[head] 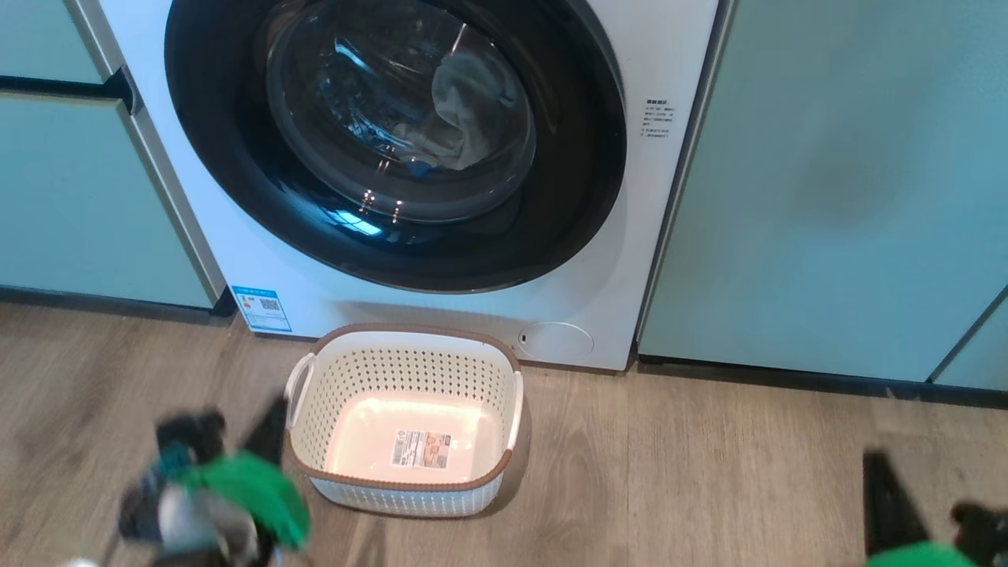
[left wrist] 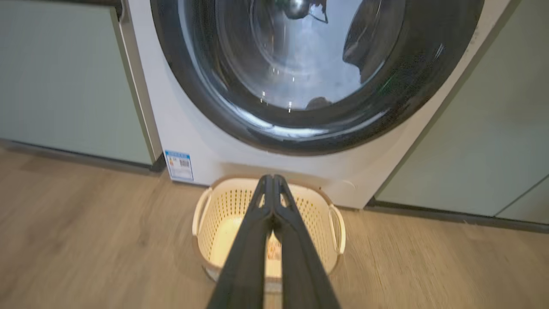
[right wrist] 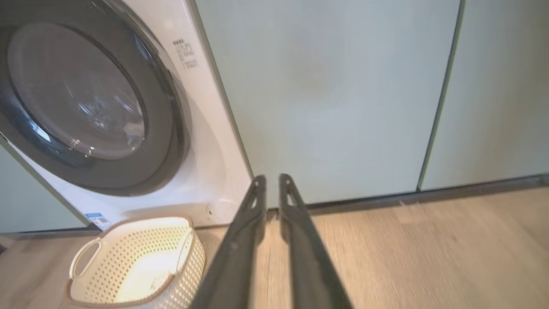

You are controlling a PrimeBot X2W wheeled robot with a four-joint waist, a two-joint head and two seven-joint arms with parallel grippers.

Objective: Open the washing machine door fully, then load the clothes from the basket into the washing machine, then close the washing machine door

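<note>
Basket (head: 405,370) first: it sits on the wood floor (head: 709,472). Its cream perforated walls, brown rim and white side handles are all plain in the head view, and a printed label (head: 424,449) shows on its pale bottom. Directly behind the basket rises the washing machine (head: 331,291), close to it; whether the two touch I cannot tell. Above and behind the basket, the washing machine door (head: 213,157) lies closed against the white front, its black rim glossy and its glass bowl full of reflections. Through that glass, higher than the basket, the clothes (head: 472,110) show as a pale crumpled mass inside the drum, with a small blue piece at the lower edge. Behind the basket's left corner a blue sticker (head: 262,307) sits on the machine's front. Behind its right corner is the round service flap (head: 555,342). Pale teal cabinets (head: 827,197) stand further out on either side.

The left end effector (left wrist: 272,178) has its two dark fingers pressed together, gripping nothing. In its wrist view the tips lie over the basket's far rim, and in the head view it is a blur just left of the basket. The right end effector (right wrist: 271,180) is well to the right of the basket. Its fingers stand a slim gap apart with nothing between them.
</note>
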